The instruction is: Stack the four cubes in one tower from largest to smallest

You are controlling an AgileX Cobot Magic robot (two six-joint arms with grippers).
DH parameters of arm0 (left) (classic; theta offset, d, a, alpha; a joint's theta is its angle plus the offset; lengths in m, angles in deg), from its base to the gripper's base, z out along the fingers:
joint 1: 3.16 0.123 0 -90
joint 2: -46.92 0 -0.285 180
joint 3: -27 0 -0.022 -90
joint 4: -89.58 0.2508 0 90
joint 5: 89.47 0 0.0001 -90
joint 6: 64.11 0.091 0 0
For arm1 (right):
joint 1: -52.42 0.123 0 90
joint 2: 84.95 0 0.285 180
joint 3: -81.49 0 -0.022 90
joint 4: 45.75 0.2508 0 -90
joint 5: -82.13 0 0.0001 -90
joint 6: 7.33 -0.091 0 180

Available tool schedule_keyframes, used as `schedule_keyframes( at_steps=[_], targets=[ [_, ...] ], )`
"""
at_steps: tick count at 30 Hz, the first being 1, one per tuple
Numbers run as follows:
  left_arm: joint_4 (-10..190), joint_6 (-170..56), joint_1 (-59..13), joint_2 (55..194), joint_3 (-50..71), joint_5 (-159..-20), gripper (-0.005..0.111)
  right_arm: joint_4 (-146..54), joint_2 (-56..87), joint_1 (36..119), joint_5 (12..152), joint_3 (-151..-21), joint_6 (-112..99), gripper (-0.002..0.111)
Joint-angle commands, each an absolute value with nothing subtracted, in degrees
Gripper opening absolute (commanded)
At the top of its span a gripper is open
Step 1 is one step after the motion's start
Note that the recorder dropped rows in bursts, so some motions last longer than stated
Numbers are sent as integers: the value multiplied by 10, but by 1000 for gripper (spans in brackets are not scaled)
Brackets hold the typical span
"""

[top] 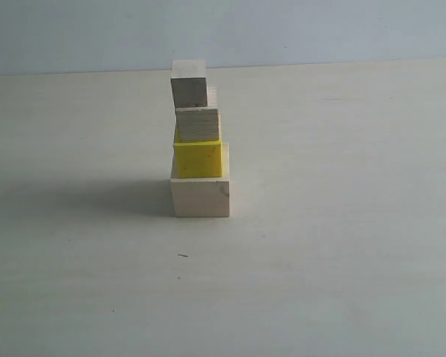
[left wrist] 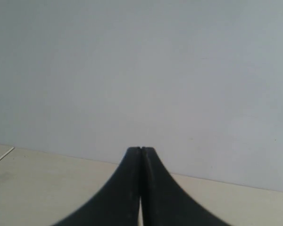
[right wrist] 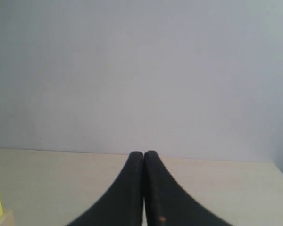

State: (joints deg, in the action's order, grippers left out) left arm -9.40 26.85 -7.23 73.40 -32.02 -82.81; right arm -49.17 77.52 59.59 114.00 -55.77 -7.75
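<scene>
Left gripper (left wrist: 140,149) and right gripper (right wrist: 144,153): black curved jaws pressed together, holding nothing. Centre of the exterior view, the tower (top: 199,141) stands on the pale table (top: 342,223): smooth large wood cube (top: 201,198), bright yellow cube (top: 198,159), striped-grain cube (top: 198,125), and small cube (top: 189,91) offset leftward.

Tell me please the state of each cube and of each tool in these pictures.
large pale cube: flat on the table, carries the other three.
yellow cube: stacked on the large pale cube.
striped-grain cube: stacked on the yellow cube.
small pale cube: on top, set off toward the left of the exterior view.
left tool: shut, empty.
right tool: shut, empty.
</scene>
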Motion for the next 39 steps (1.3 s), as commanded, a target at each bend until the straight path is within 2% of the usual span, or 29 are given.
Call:
schedule_keyframes(
  at_steps=[1, 14, 25, 35, 39],
  targets=[
    [-96, 271, -72, 732, -322, -831, 0, -489, 777, 594, 1138, -554, -79, 0],
    [-96, 271, -72, 730, -322, -831, 0, -489, 777, 594, 1138, -554, -78, 0],
    [-96, 271, -72, 617, -322, -827, 0, -489, 777, 594, 1138, -554, -78, 0],
    [-95, 353, -72, 600, -322, -775, 0, -489, 777, 594, 1138, -554, -78, 0],
    [-96, 317, -72, 600, -323, -775, 0, -489, 777, 594, 1138, -554, -78, 0]
  ],
)
